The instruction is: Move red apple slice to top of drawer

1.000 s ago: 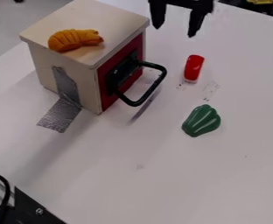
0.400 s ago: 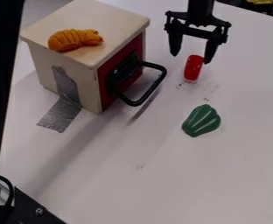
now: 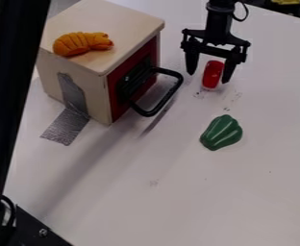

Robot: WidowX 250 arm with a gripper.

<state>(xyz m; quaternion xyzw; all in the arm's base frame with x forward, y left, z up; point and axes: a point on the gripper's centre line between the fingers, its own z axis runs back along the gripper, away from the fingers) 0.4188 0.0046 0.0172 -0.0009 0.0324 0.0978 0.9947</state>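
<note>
My claw [image 3: 208, 78] hangs pointing down in the upper right of the camera view, fingers spread, one on each side of the red apple slice [image 3: 212, 73]. Nothing pinched that I can see; I can't tell if either finger touches the slice. Slice is down on the white table [image 3: 178, 192], pale edge at its near end, dark smudges [image 3: 199, 94] on the surface just beside it. Drawer unit [image 3: 130, 21] is left of my claw, pale wood, flat top, red front [image 3: 117, 105] facing right and toward the camera. Black loop handle [image 3: 168, 71] sticks out from that front, between the unit and the slice. Up top, near the left edge: an orange ridged piece [image 3: 82, 44], lying on its side of the lid, well apart from the slice. Silver tape [image 3: 66, 127] runs down the unit's side wall and onto the table. Green ribbed piece [image 3: 222, 133] sits on the table, nearer the camera than the slice, apart from it. I've got a thick black bar [image 3: 14, 96] slanting down the left edge of the view, in front of the unit's far-left corner, plus black hardware [image 3: 37, 228] at lower left. Yellow item [image 3: 286, 2] at the top right edge, too cut off to name.
</note>
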